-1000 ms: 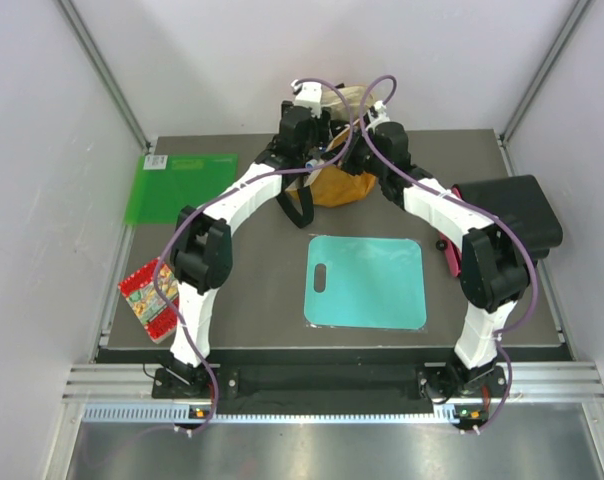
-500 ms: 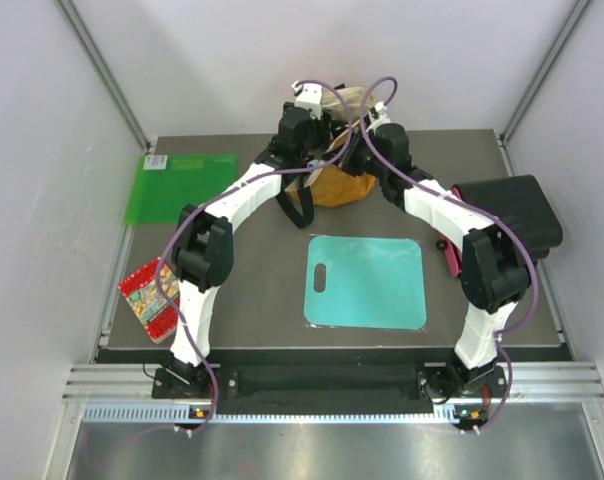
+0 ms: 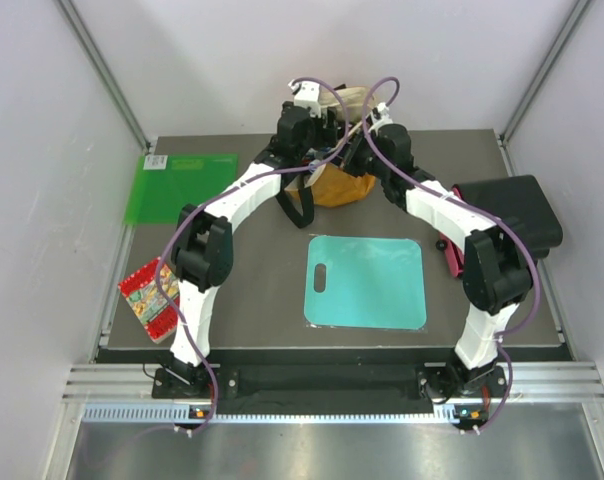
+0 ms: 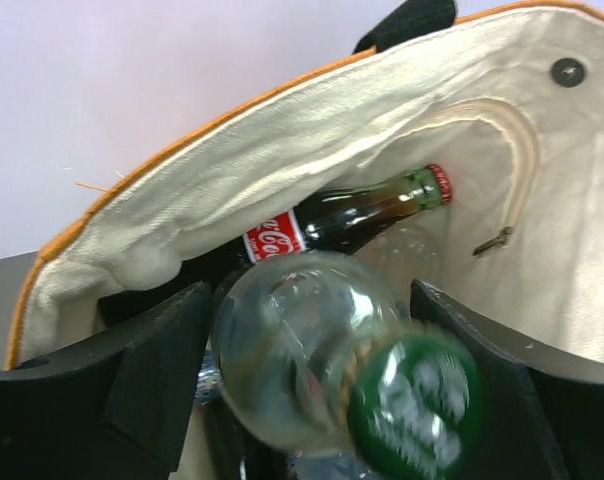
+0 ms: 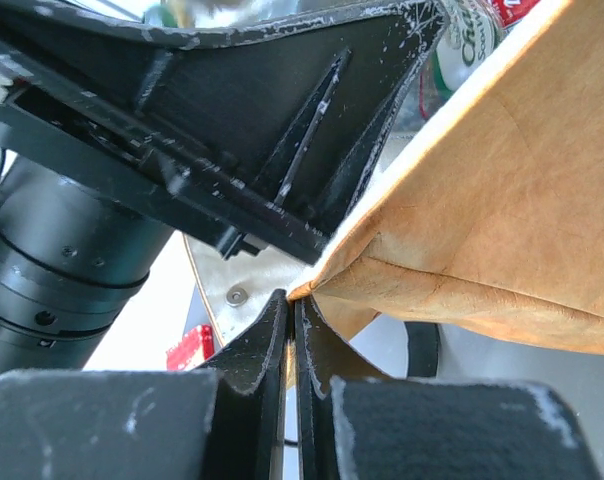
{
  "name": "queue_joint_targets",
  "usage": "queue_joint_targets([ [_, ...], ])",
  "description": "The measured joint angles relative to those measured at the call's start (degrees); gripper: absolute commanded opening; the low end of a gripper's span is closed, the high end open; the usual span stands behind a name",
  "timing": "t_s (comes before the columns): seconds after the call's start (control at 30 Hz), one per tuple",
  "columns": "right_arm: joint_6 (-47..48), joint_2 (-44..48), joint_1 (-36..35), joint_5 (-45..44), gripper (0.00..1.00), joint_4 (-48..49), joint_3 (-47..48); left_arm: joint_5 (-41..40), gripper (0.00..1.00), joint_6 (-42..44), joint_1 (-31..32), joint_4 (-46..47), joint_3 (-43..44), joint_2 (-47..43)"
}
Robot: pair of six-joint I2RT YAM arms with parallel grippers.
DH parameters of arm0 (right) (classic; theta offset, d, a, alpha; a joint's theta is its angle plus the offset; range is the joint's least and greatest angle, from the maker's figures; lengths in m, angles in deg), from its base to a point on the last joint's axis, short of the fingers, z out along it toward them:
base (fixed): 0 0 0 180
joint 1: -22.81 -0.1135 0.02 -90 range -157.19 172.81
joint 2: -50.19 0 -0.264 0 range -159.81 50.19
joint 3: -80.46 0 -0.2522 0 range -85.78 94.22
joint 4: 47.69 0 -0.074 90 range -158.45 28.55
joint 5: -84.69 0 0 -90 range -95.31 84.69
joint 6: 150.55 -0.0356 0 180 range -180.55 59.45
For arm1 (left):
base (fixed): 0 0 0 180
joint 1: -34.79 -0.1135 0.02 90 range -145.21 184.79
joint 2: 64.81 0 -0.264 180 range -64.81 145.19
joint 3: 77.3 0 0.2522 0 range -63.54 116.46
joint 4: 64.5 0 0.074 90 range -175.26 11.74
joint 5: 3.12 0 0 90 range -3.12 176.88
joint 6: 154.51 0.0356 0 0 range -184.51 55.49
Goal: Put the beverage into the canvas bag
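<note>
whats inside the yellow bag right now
A cola bottle lies against the bag's cream lining. In front of it, a clear green-capped bottle sits between the fingers of the left gripper. These cover the bag's bottom.

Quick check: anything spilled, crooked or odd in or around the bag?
Nothing spilled or damaged. A capped cola bottle lies on its side inside the bag; the green-capped bottle between the left fingers is blurred, grip unclear. The right fingers pinch the bag's rim.
</note>
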Motion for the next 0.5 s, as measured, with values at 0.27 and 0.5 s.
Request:
queue_joint_targets([
  [0.27,-0.3,0.0,0.4,0.0,0.00,0.0,0.0,2.2,0.86,-2.0,0.2,-0.3,-0.2,-1.3],
  [0.5,-0.4,0.2,0.8,0.5,0.00,-0.3,0.0,2.7,0.85,-2.9,0.9,-1.8,-2.3,-5.1],
])
